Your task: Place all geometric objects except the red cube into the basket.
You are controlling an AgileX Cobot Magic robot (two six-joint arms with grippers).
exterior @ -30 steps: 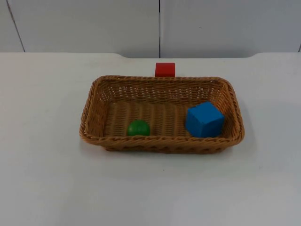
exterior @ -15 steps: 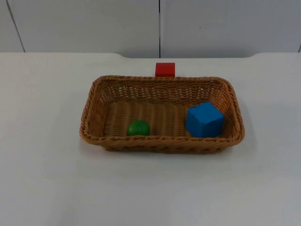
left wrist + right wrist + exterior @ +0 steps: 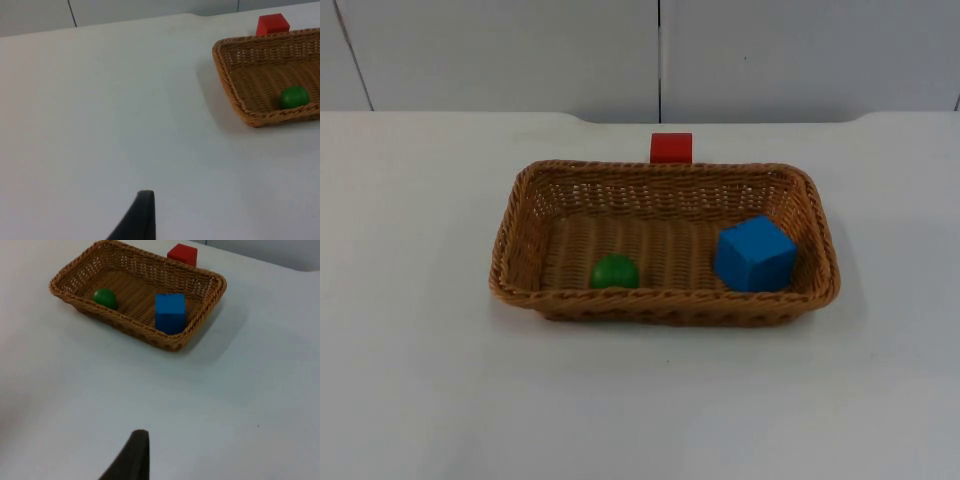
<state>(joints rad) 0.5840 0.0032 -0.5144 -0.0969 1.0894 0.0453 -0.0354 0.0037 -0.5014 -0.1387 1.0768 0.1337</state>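
A brown wicker basket [image 3: 516,215] stands in the middle of the white table. Inside it, a green ball [image 3: 614,271] lies near the front wall and a blue cube [image 3: 754,253] rests at the right end. A red cube [image 3: 671,147] sits on the table just behind the basket's far rim, apart from it. My left gripper [image 3: 142,217] waits above bare table well to the left of the basket [image 3: 235,95], holding nothing. My right gripper [image 3: 131,457] waits over bare table well in front of and to the right of the basket [image 3: 200,322], also holding nothing.
The grey partition wall [image 3: 660,55] closes the table's far edge right behind the red cube. White table surface [image 3: 640,400] stretches wide on the left, right and front of the basket.
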